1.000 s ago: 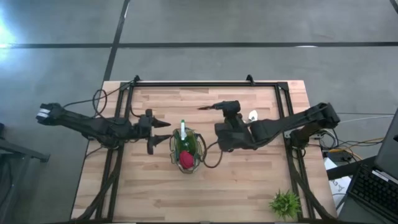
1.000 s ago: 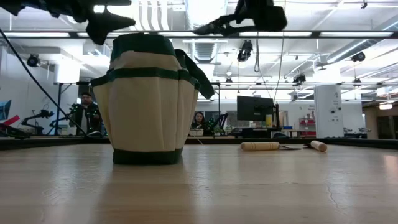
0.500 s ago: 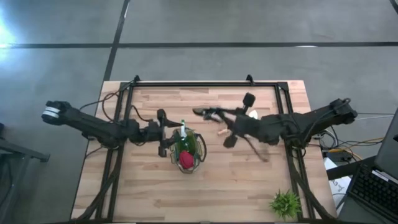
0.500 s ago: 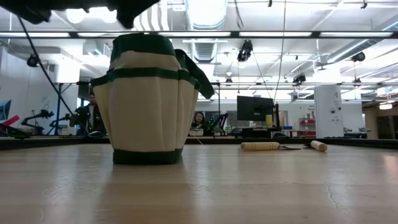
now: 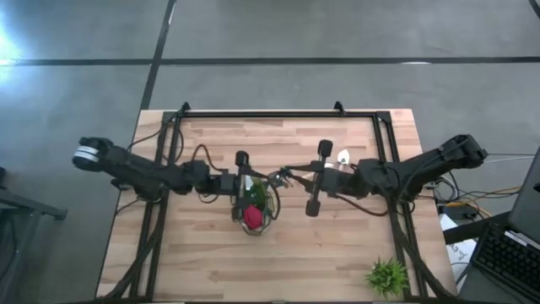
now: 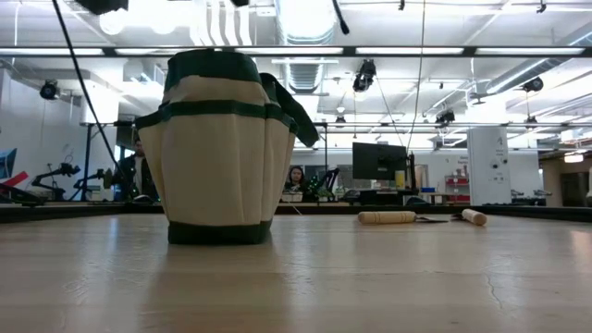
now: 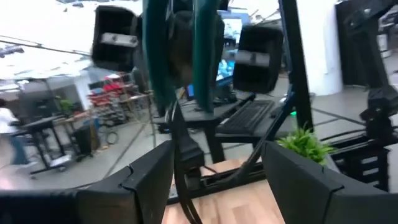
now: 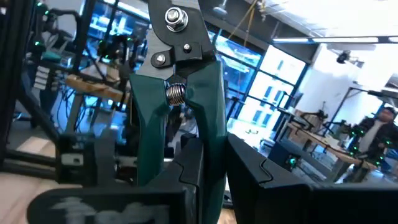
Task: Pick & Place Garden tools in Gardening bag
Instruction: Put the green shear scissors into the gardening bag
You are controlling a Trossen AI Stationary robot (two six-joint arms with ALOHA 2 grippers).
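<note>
The gardening bag (image 5: 253, 205) stands upright on its base mid-table and is also seen in the low view (image 6: 222, 148). A red-and-black piece (image 5: 252, 216) and a green-and-white trowel (image 5: 250, 181) stick out of it. My right gripper (image 5: 293, 177) is level beside the bag's right rim, shut on the green-handled shears (image 8: 186, 93). My left gripper (image 5: 251, 182) hovers open over the bag's left rim, facing the shears (image 7: 180, 62), which hang ahead of its spread fingers. A wooden-handled pale trowel (image 5: 343, 157) lies flat on the table behind. My right gripper pinches one of the shears' two green handles (image 8: 208, 146) between its two fingers (image 8: 249, 171). The fingers come level from the table's right and lie across the upright shears. The bolt and blade end (image 8: 176, 18) points up. The shears are lifted clear.
A small leafy plant (image 5: 386, 275) stands at the near right corner. Wooden handles (image 6: 388, 217) lie on the table right of the bag in the low view. A black frame (image 5: 278, 114) edges the table's far side. People sit in the room beyond.
My left gripper has gone toward the table's right, up over the bag's left rim, rolling as it went. My right gripper has rolled and tipped up to level, carrying the shears from the far side toward the bag. Both arms have risen out of the low view.
</note>
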